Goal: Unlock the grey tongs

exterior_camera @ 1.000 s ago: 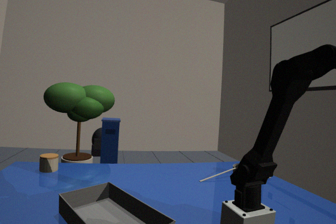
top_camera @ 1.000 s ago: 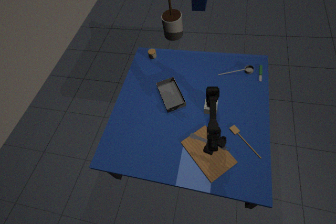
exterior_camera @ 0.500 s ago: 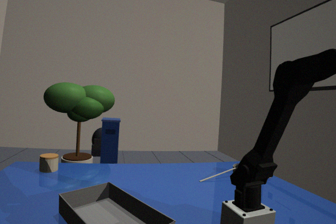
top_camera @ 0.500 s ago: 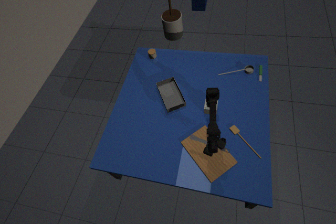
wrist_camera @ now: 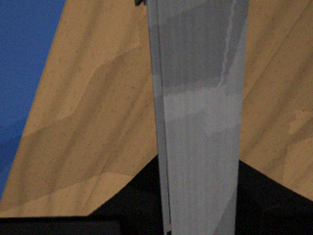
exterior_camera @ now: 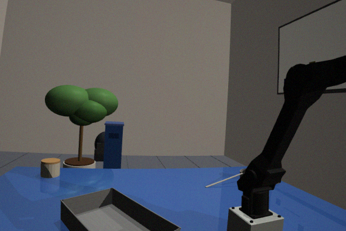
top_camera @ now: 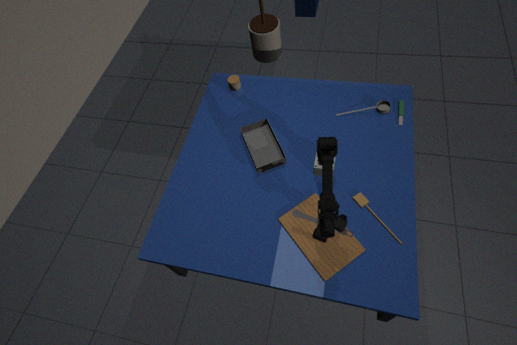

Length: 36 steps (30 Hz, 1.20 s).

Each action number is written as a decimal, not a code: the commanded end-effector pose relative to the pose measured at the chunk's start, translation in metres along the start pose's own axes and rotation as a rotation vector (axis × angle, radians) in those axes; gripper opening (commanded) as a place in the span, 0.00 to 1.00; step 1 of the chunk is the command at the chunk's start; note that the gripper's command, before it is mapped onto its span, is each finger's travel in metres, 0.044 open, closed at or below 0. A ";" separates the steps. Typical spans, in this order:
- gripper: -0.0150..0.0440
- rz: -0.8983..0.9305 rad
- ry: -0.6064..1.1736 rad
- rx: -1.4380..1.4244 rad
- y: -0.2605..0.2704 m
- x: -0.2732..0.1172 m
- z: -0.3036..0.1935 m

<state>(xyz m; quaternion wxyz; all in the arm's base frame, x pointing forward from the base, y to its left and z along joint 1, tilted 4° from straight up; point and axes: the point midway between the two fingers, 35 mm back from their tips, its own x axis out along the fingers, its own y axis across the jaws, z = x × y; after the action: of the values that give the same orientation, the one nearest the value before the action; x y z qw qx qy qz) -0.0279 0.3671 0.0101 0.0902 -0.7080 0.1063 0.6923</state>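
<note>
The grey tongs [top_camera: 304, 216] [wrist_camera: 201, 132] are held over the wooden board [top_camera: 326, 263] [wrist_camera: 98, 103]. They look roughly level in the top view, with the arm covering their middle. In the wrist view their grey arm runs from top to bottom between the dark fingers. My gripper [top_camera: 330, 229] [wrist_camera: 190, 157] is shut on the tongs. Whether the tongs are locked, and the exact gap below them, cannot be told. The roasting tin [top_camera: 254, 125] [exterior_camera: 86, 203] stands empty left of the arm's base. The exterior view does not show the gripper, tongs or board.
A wooden spatula [top_camera: 382, 222] lies right of the board. A ladle-like strainer [top_camera: 383, 107] and a green-handled tool [top_camera: 401, 108] lie at the back right. A lidded jar [top_camera: 234, 83] [exterior_camera: 50, 169] stands at the back left. The arm's base [top_camera: 318, 168] [exterior_camera: 255, 223] stands behind the board.
</note>
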 end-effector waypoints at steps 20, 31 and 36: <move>0.31 0.004 0.002 0.001 0.003 0.018 -0.001; 0.80 0.004 0.002 0.001 0.003 0.018 -0.001; 1.00 0.004 0.002 0.001 0.003 0.018 -0.001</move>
<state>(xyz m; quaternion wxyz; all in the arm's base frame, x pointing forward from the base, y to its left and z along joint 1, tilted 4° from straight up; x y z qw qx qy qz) -0.0273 0.3637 -0.0083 0.0885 -0.7084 0.1087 0.6918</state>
